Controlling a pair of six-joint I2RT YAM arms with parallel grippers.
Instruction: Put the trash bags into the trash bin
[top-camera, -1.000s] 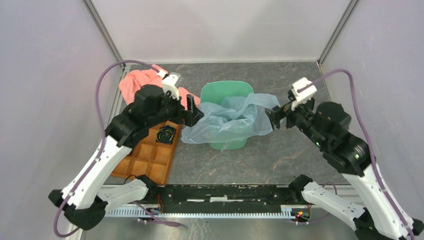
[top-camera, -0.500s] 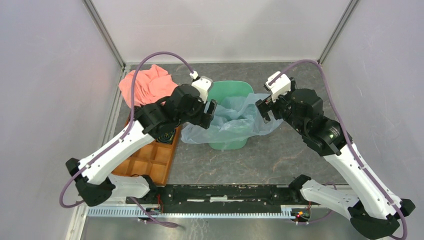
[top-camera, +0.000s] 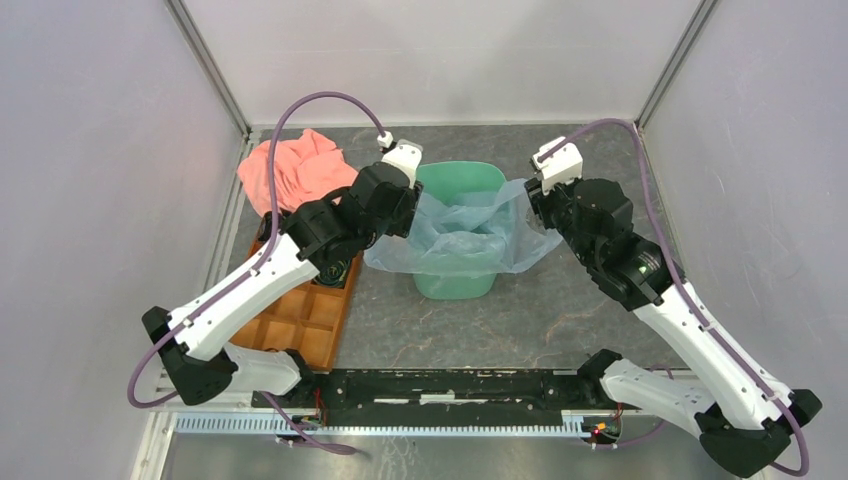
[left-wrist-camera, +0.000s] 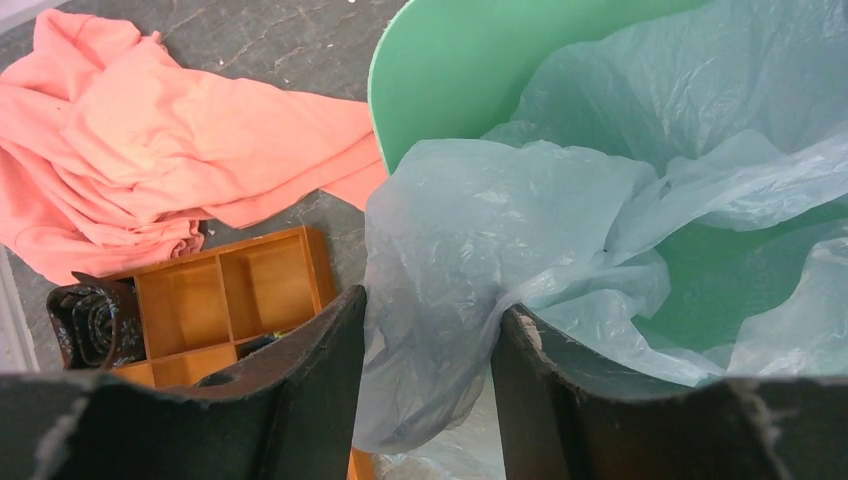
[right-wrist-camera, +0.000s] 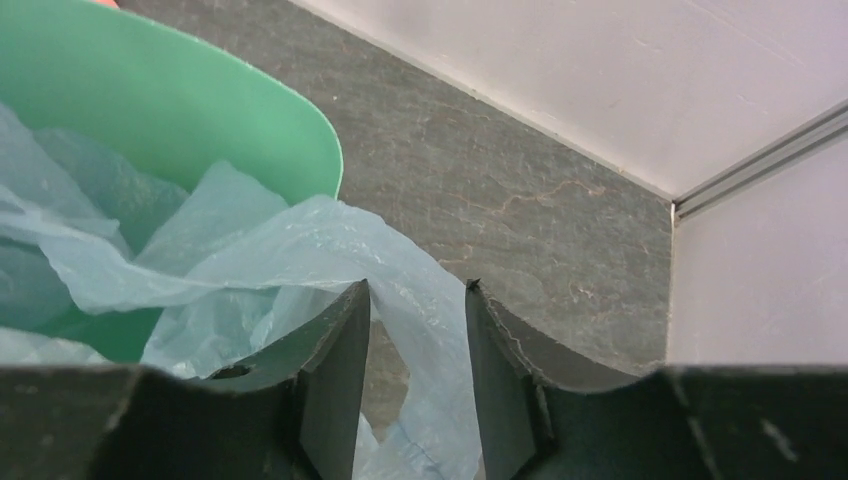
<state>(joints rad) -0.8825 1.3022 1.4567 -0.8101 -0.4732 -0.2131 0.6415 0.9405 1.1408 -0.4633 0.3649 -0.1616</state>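
While the pale blue trash bag (top-camera: 465, 238) lies draped across the mouth of the mint-green trash bin (top-camera: 455, 288), we see both arms reaching in at it, one from each side. The bin stands upright towards the far middle of the grey stone-patterned table (top-camera: 560, 315). Part of the bag sags down inside the bin. The rest spills over the rim on the left and right and hangs outside the walls, and the far curve of the rim is bare.

Our left gripper (left-wrist-camera: 430, 304) sits at the bag's left overhang. Its two fingers are spread apart with a crumpled fold of film filling the gap between them, and the film touches both inner faces. Our right gripper (right-wrist-camera: 416, 288) is at the right overhang, just outside the rim. Its fingers are also parted, though less widely, and a strip of the bag runs down between them. We see neither pair pressed together on the plastic.

A salmon-pink cloth (top-camera: 295, 170) lies bunched at the far left of the table, its edge just beside the bin. Nearer to us is the orange compartment tray (top-camera: 300, 322), partly covered by the left arm. One far compartment holds a dark coiled item (left-wrist-camera: 95, 320) that we cannot identify.
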